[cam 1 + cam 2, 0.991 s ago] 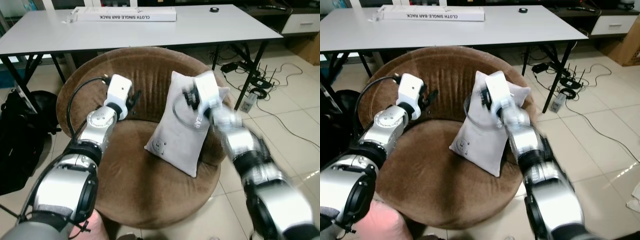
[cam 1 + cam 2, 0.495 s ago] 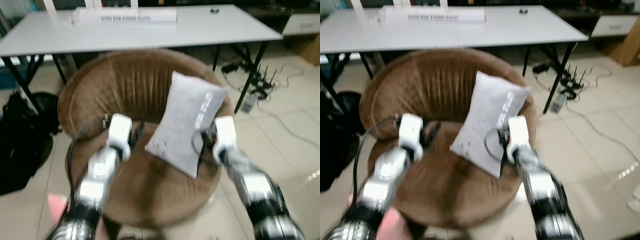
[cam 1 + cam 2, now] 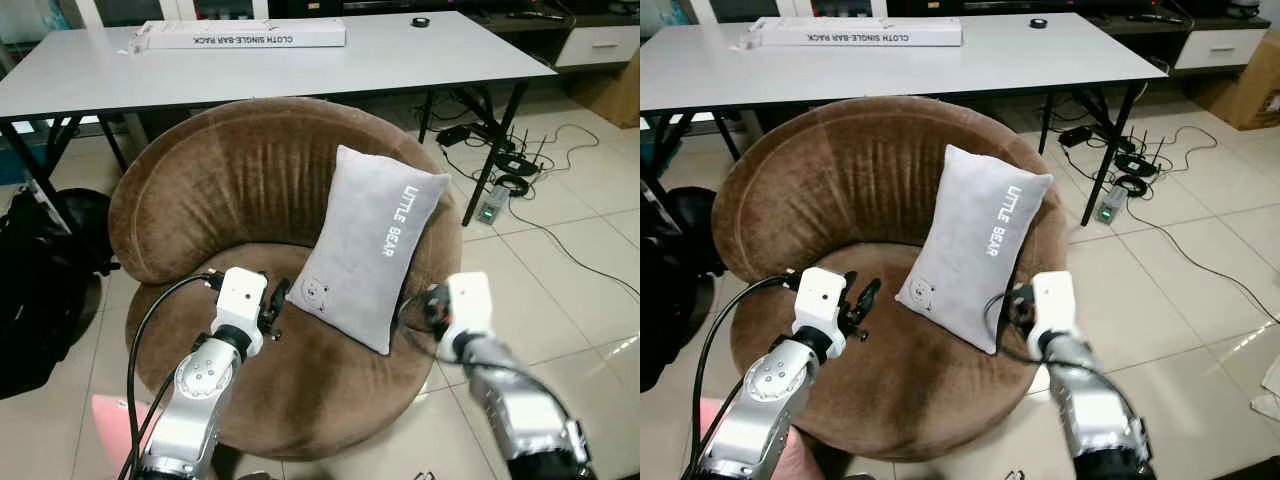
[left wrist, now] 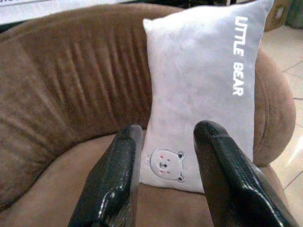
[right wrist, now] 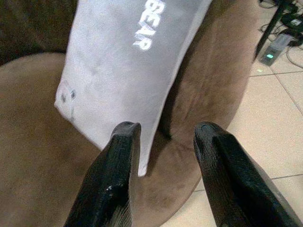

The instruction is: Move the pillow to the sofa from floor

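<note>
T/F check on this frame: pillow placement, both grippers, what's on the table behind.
1. The grey "LITTLE BEAR" pillow leans against the backrest of the round brown armchair. True.
2. The left gripper is shut on the pillow. False: its fingers are open, short of the pillow.
3. The right gripper is open and holds nothing. True.
4. The pillow lies on the tiled floor. False: it stands on the armchair's seat.
5. A long white box lies on the white table. True.
</note>
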`<state>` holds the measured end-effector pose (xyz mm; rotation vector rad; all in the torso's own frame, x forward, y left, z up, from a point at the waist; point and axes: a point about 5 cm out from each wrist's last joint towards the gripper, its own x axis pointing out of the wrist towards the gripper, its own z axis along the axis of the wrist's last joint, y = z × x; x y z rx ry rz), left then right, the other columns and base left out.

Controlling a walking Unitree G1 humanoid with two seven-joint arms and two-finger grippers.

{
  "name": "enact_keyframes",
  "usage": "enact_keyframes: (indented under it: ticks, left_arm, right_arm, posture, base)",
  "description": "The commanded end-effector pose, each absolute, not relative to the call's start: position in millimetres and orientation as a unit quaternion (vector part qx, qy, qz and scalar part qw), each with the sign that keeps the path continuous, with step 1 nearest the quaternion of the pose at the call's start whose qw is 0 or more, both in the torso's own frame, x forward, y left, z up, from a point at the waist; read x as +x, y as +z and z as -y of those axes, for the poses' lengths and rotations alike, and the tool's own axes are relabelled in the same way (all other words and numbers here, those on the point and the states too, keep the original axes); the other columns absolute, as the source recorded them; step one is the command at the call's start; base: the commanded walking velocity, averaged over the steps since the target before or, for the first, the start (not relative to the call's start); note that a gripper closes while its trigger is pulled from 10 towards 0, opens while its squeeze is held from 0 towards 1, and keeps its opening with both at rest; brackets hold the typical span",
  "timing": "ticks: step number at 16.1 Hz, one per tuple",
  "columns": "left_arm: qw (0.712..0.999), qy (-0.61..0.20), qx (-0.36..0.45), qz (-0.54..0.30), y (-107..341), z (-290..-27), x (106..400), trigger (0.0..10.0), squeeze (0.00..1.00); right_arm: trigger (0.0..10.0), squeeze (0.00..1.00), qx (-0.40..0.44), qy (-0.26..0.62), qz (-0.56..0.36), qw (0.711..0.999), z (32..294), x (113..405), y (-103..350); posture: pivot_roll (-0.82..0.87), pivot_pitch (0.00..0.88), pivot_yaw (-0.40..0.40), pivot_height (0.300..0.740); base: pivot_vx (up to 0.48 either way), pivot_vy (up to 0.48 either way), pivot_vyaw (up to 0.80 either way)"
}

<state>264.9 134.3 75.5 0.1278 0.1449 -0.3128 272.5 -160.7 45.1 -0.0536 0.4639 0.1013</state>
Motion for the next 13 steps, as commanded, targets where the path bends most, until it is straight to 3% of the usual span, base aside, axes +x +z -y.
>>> enact_keyframes:
  ticks: [1,8,13]
  left_arm:
    - [0.984,-0.15,0.069,-0.072,78.3,-134.3,263.1,10.0,0.0]
    - [0.985,-0.14,0.068,-0.079,83.9,-135.3,257.6,10.0,0.0]
    - [0.985,-0.139,0.07,-0.081,85.8,-134.3,255.1,10.0,0.0]
  right_arm:
    - [10.0,0.0,-0.034,0.054,-0.224,0.973,156.5,272.9,50.5]
    - [10.0,0.0,-0.037,0.057,-0.224,0.972,154.3,270.8,55.4]
    - [10.0,0.0,-0.04,0.058,-0.218,0.973,154.6,271.7,59.4]
  posture:
    - [0.04,0.0,0.034,0.74]
    - [0.05,0.0,0.024,0.74]
    - [0.05,0.0,0.021,0.74]
  base:
    - [0.0,0.0,0.0]
    - [0.0,0.0,0.0]
    - [-0.305,0.0,0.0]
